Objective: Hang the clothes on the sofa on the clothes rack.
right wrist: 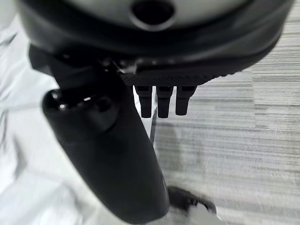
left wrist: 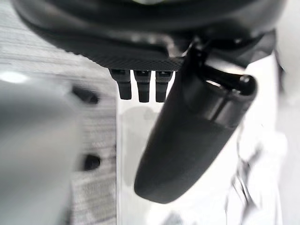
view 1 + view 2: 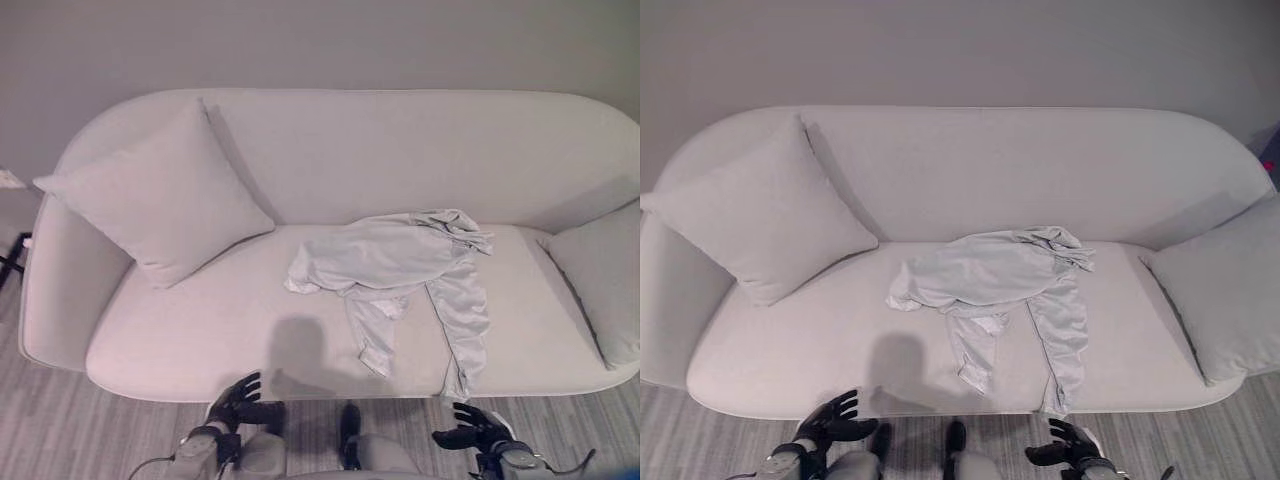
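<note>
Garment: pale clothes (image 3: 400,265) lie crumpled mid-seat on the sofa (image 3: 200,340), sleeves trailing to the front edge; folds hide their exact shape.
Left hand (image 3: 238,398): low before the sofa, fingers relaxed, empty.
Right hand (image 3: 468,428): likewise relaxed, empty.
Cushions: left cushion (image 3: 160,195) whole; right cushion (image 3: 1225,290) cut off by the frame edge.

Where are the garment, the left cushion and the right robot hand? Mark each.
garment (image 3: 385,255), left eye view, its bunched body.
left cushion (image 3: 160,195), left eye view, its middle.
right robot hand (image 3: 468,428), left eye view, its palm.
</note>
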You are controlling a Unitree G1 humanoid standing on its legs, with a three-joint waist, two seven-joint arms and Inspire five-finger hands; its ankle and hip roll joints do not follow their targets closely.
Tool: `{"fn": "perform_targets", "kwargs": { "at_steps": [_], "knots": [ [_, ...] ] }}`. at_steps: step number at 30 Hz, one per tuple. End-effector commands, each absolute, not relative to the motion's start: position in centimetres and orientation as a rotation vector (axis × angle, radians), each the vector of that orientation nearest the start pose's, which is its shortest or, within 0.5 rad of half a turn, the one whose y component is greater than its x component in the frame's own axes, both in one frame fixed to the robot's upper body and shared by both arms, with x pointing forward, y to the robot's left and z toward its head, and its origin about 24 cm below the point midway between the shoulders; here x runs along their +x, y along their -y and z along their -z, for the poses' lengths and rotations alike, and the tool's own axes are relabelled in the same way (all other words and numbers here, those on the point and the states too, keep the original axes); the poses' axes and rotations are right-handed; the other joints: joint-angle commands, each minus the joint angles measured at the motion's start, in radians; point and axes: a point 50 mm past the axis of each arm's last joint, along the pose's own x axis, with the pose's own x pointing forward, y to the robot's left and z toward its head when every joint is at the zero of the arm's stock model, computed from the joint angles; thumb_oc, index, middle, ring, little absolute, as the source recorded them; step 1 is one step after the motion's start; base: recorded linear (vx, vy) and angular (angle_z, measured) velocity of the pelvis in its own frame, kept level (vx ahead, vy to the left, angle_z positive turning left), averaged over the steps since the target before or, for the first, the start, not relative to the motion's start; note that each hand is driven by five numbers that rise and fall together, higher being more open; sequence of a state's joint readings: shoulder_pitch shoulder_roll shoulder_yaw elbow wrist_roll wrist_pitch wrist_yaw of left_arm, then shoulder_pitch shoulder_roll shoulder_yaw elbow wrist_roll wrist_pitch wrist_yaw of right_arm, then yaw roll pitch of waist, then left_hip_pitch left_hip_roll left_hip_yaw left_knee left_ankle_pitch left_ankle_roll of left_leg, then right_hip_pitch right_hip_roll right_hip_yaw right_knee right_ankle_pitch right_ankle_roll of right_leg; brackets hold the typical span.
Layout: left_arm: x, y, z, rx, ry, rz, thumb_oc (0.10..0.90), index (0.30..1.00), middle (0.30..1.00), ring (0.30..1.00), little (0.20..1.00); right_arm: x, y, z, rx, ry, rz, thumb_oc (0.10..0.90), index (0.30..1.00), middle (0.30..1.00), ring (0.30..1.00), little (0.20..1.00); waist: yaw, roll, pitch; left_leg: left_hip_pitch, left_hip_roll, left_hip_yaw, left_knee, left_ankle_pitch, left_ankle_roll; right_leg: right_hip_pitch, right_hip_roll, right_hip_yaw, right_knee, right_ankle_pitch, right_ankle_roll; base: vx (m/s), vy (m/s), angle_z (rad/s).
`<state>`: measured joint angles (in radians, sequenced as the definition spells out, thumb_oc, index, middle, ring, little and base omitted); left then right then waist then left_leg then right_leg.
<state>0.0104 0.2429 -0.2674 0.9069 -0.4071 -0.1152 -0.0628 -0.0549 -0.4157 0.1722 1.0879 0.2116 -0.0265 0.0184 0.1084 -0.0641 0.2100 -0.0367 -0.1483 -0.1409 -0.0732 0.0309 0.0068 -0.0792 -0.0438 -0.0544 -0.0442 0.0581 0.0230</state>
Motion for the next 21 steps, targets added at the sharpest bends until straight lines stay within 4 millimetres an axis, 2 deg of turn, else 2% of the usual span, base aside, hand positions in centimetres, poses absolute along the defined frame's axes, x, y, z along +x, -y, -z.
{"fn": "perform_targets", "kwargs": {
  "at_steps": [1,2,3,4,5,6,7,8,9,10,11,12,13,14,15,16,17,18,19,20,21],
  "knots": [
    [18.1,-20.7,11.5,0.04,-0.72,0.004,0.8,0.9,0.9,0.9,0.9,19.5,26.4,10.5,-0.259,-0.817,0.09,0.8,0.9,0.9,0.9,0.9,0.043,0.058,-0.025,-0.164,-0.019,0.014,-0.014,0.132,-0.019,0.11,-0.005,-0.054,-0.043,0.029,0.055,0.19,-0.018,-0.18],
    [18.1,-20.7,11.5,0.048,-0.719,0.0,0.8,0.9,0.9,0.9,0.9,20.0,25.9,10.5,-0.272,-0.815,0.062,0.8,0.9,0.9,0.9,0.9,0.051,0.068,-0.033,-0.151,-0.027,-0.015,-0.014,0.121,-0.006,0.121,0.006,-0.044,-0.043,0.021,0.053,0.27,0.016,-0.29],
    [17.9,-20.6,11.6,0.051,-0.728,0.01,0.8,0.9,0.9,0.9,0.9,19.9,25.6,10.7,-0.281,-0.823,0.048,0.8,0.9,0.9,0.9,0.9,0.057,0.072,-0.041,-0.121,-0.032,-0.042,-0.014,0.113,0.031,0.149,0.007,-0.048,-0.032,-0.002,0.053,0.29,0.039,-0.87],
    [17.9,-20.7,11.5,0.047,-0.725,-0.001,0.8,0.9,0.9,0.9,0.9,20.2,25.2,10.6,-0.283,-0.815,0.038,0.8,0.9,0.9,0.9,0.9,0.061,0.071,-0.035,-0.105,-0.031,-0.055,-0.014,0.118,0.044,0.148,0.001,-0.052,0.029,-0.021,0.05,0.31,0.047,-0.99],
    [17.9,-21.1,11.5,0.066,-0.729,-0.008,0.8,0.9,0.9,0.9,0.9,19.9,24.6,11.0,-0.283,-0.829,0.022,0.8,0.9,0.9,0.9,0.9,0.069,0.062,-0.029,-0.075,-0.021,-0.048,-0.014,0.11,0.061,0.132,-0.011,-0.061,0.144,-0.026,0.061,0.24,0.037,-0.81],
    [17.7,-21.5,11.4,0.071,-0.727,-0.023,0.8,0.9,0.9,0.9,0.9,20.1,23.9,11.1,-0.282,-0.824,-0.003,0.8,0.9,0.9,0.9,0.9,0.074,0.056,-0.015,-0.043,-0.005,-0.043,-0.011,0.102,0.073,0.075,-0.017,-0.053,0.287,0.005,0.082,0.17,0.024,-0.24],
    [17.7,-21.5,11.4,0.071,-0.727,-0.023,0.8,0.9,0.9,0.9,0.9,20.1,23.9,11.1,-0.282,-0.824,-0.003,0.8,0.9,0.9,0.9,0.9,0.075,0.057,-0.017,-0.046,-0.004,-0.043,-0.011,0.102,0.073,0.072,-0.017,-0.053,0.286,0.006,0.082,0.11,0.008,-0.57],
    [17.8,-21.9,11.2,0.088,-0.722,-0.02,0.8,0.9,0.9,0.9,0.9,20.3,23.5,11.0,-0.279,-0.814,-0.021,0.8,0.9,0.9,0.9,0.9,0.071,0.057,0.0,-0.022,0.016,-0.04,-0.01,0.101,0.079,0.016,-0.019,-0.045,0.422,0.042,0.104,0.12,-0.053,-0.77],
    [18.4,-22.5,10.6,0.148,-0.705,-0.005,0.8,0.9,0.9,0.9,0.9,20.6,22.9,10.7,-0.276,-0.786,-0.041,0.8,0.9,0.9,0.9,0.9,0.049,0.062,0.023,0.016,0.046,-0.063,-0.014,0.098,0.08,-0.058,-0.039,-0.043,0.573,0.094,0.119,0.12,-0.055,-0.59],
    [18.4,-22.5,10.6,0.148,-0.705,-0.005,0.8,0.9,0.9,0.9,0.9,20.6,22.9,10.7,-0.276,-0.786,-0.041,0.8,0.9,0.9,0.9,0.9,0.048,0.061,0.024,0.016,0.044,-0.064,-0.014,0.099,0.08,-0.059,-0.041,-0.044,0.577,0.092,0.119,0.24,-0.181,0.53],
    [19.1,-23.0,9.7,0.168,-0.658,-0.007,0.8,0.9,0.9,0.9,0.9,20.5,23.0,10.6,-0.277,-0.773,-0.033,0.8,0.9,0.9,0.9,0.9,0.053,0.055,0.01,0.034,0.067,-0.084,-0.014,0.071,0.068,-0.054,-0.14,-0.08,0.502,0.11,0.11,0.17,-0.13,0.82],
    [19.1,-23.1,9.7,0.168,-0.658,-0.007,0.8,0.9,0.9,0.9,0.9,20.5,23.0,10.6,-0.276,-0.774,-0.033,0.8,0.9,0.9,0.9,0.9,0.049,0.056,0.014,0.04,0.067,-0.088,-0.014,0.07,0.067,-0.044,-0.14,-0.085,0.499,0.109,0.11,0.31,-0.28,0.75],
    [19.9,-23.2,8.7,0.178,-0.6,0.0,0.8,0.9,0.9,0.9,0.9,20.6,23.5,10.4,-0.312,-0.768,-0.042,0.8,0.9,0.9,0.9,0.9,0.061,0.047,-0.002,0.043,0.082,-0.096,-0.014,0.045,0.057,-0.02,-0.211,-0.108,0.356,0.136,0.104,0.15,-0.155,0.17],
    [19.9,-23.2,8.7,0.178,-0.6,0.0,0.8,0.9,0.9,0.9,0.9,20.5,23.5,10.4,-0.312,-0.769,-0.042,0.8,0.9,0.9,0.9,0.9,0.059,0.049,0.0,0.046,0.083,-0.098,-0.014,0.044,0.057,-0.013,-0.209,-0.111,0.35,0.138,0.104,0.29,-0.37,0.1],
    [20.7,-23.1,7.7,0.156,-0.539,-0.004,0.8,0.9,0.9,0.9,0.9,21.2,24.2,9.7,-0.322,-0.744,-0.028,0.8,0.9,0.9,0.9,0.9,0.057,0.031,-0.001,0.055,0.087,-0.112,-0.014,0.015,0.042,-0.017,-0.21,-0.062,0.119,0.189,0.119,0.18,-0.312,0.05],
    [21.2,-23.7,7.5,0.206,-0.547,-0.005,0.8,0.9,0.9,0.9,0.9,21.6,25.2,9.3,-0.38,-0.762,-0.034,0.8,0.9,0.9,0.9,0.9,0.049,0.02,0.011,0.064,0.093,-0.108,-0.014,0.0,0.027,-0.029,-0.192,-0.006,0.05,0.217,0.132,0.17,-0.31,-0.02],
    [21.3,-23.7,7.5,0.206,-0.546,-0.005,0.8,0.9,0.9,0.9,0.9,21.6,25.2,9.3,-0.379,-0.761,-0.034,0.8,0.9,0.9,0.9,0.9,0.049,0.019,0.01,0.062,0.092,-0.107,-0.014,0.001,0.027,-0.03,-0.193,-0.005,0.048,0.219,0.132,0.1,-0.189,-0.12],
    [21.9,-23.6,6.2,0.195,-0.476,0.013,0.8,0.9,0.9,0.9,0.9,21.7,25.4,9.1,-0.383,-0.748,-0.027,0.8,0.9,0.9,0.9,0.9,0.06,0.005,0.004,0.055,0.087,-0.118,-0.014,-0.008,0.019,-0.003,-0.197,0.016,-0.017,0.227,0.159,0.13,-0.164,-0.08],
    [22.0,-23.7,5.3,0.192,-0.438,0.03,0.8,0.9,0.9,0.9,0.9,22.1,25.8,8.4,-0.372,-0.706,-0.017,0.8,0.9,0.9,0.9,0.9,0.065,-0.007,0.0,0.057,0.09,-0.132,-0.014,-0.018,0.011,0.014,-0.191,0.018,-0.033,0.195,0.152,0.26,-0.36,0.26],
    [23.6,-23.4,3.0,0.178,-0.319,0.047,0.8,0.9,0.9,0.9,0.9,24.2,27.0,5.3,-0.393,-0.563,0.017,0.8,0.9,0.9,0.9,0.9,0.039,-0.016,0.003,0.054,0.112,-0.14,-0.014,-0.019,-0.023,0.021,-0.176,-0.017,-0.043,0.199,0.15,0.19,-0.264,0.41],
    [23.6,-23.4,3.0,0.178,-0.32,0.047,0.8,0.9,0.9,0.9,0.9,24.2,27.0,5.3,-0.393,-0.563,0.018,0.8,0.9,0.9,0.9,0.9,0.037,-0.015,0.002,0.054,0.112,-0.142,-0.014,-0.02,-0.023,0.022,-0.175,-0.019,-0.043,0.198,0.15,0.12,-0.297,0.63]
  ]
}}
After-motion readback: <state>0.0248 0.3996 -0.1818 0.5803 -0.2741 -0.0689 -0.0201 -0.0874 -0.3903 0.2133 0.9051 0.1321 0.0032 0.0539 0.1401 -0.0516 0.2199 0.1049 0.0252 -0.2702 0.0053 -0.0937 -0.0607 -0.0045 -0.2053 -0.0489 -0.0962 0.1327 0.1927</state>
